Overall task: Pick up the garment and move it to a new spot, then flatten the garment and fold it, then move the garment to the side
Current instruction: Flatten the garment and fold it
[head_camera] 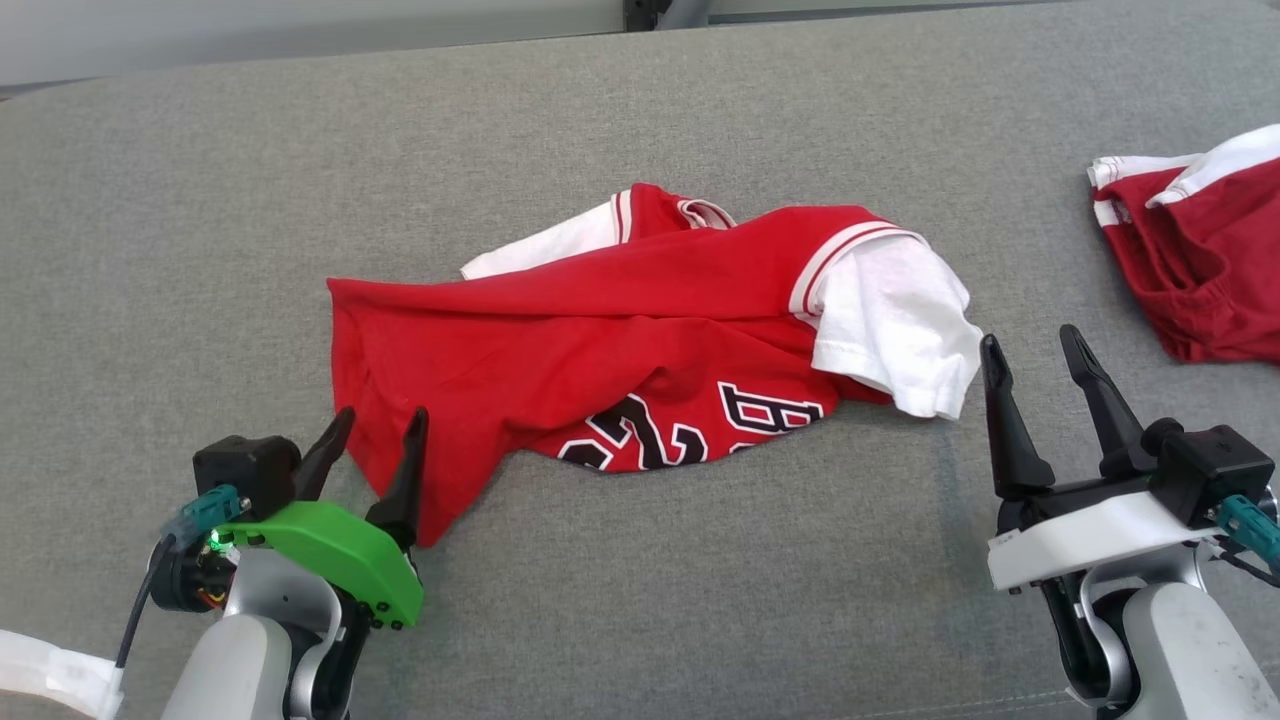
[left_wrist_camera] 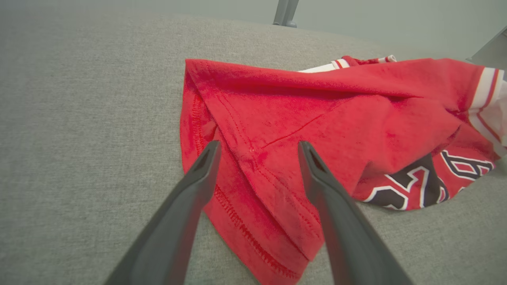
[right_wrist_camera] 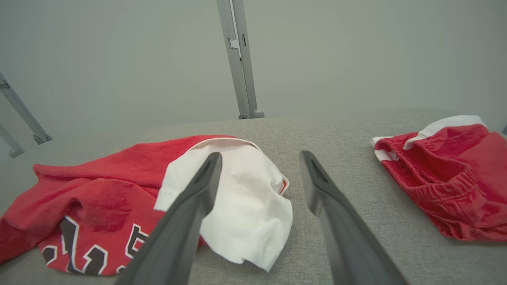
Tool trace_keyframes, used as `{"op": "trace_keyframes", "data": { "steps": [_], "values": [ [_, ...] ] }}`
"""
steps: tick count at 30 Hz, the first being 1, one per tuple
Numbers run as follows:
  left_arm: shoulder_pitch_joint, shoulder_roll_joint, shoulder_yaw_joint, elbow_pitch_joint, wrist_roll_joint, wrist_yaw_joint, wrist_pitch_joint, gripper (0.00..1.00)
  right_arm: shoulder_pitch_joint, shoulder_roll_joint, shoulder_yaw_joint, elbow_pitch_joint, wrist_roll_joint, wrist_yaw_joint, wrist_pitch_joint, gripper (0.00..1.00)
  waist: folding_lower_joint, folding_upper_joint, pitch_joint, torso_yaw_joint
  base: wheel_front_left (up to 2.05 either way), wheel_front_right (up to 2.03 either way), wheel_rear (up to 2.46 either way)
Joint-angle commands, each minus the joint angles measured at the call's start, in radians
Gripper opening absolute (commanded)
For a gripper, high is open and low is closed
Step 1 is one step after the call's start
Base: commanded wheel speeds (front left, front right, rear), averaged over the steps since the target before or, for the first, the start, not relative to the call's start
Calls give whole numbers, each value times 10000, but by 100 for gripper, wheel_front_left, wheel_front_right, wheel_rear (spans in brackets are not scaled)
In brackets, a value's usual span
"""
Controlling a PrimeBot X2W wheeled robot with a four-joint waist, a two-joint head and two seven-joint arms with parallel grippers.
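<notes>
Crumpled red cotton jersey shirt (head_camera: 620, 330) with white short sleeves and black-and-white lettering is lying around the middle of the grey fabric-covered table (head_camera: 200, 200). It's folded over itself, lettering partly tucked under. Judging it light, limp and grippy on this weave: it's going to drape and drag rather than hold shape, and a single-point lift is likely going to bunch it. Best holds look like the stitched hem corner (head_camera: 450, 500) toward the near-left and the white sleeve (head_camera: 895, 325) toward the right. Left gripper (head_camera: 382, 415) is hovering at that hem corner, fingers spread wide, gripping nothing; contact unclear. Right gripper (head_camera: 1029, 337) is sitting just right of the sleeve, also wide and empty. Second red-and-white garment (head_camera: 1200, 270) is lying at the table's right edge, well apart.
</notes>
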Motion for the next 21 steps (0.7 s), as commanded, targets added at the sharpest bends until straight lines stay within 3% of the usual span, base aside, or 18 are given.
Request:
{"op": "trace_keyframes", "data": {
  "steps": [1, 6, 19, 20, 21],
  "values": [
    [-170, -4, -20, 187, -169, -75, 177, 100, -103, 2, 22, 31, 70, -12, -70, 100, 0, 0, 174, -182, 0, 0, 0],
    [-517, -1, -87, 1110, -917, -298, 581, 100, -166, 18, 64, 166, 121, -12, -196, 100, 0, 0, 404, -440, 0, 0, 0],
    [-1177, 159, -271, 1983, -1347, -425, -214, 100, -311, 4, 51, 303, 182, -12, -293, 100, 0, 0, 556, -523, 0, 0, 0],
    [-1182, 190, -325, 1966, -1373, -433, -268, 88, -311, 9, 44, 308, 183, -12, -298, 100, 0, 0, 547, -511, 0, 0, 0],
    [-1183, 203, -378, 1932, -1400, -442, -308, 60, -310, 17, 40, 313, 187, -12, -302, 100, 0, 0, 537, -498, 0, 0, 0]
  ]
}}
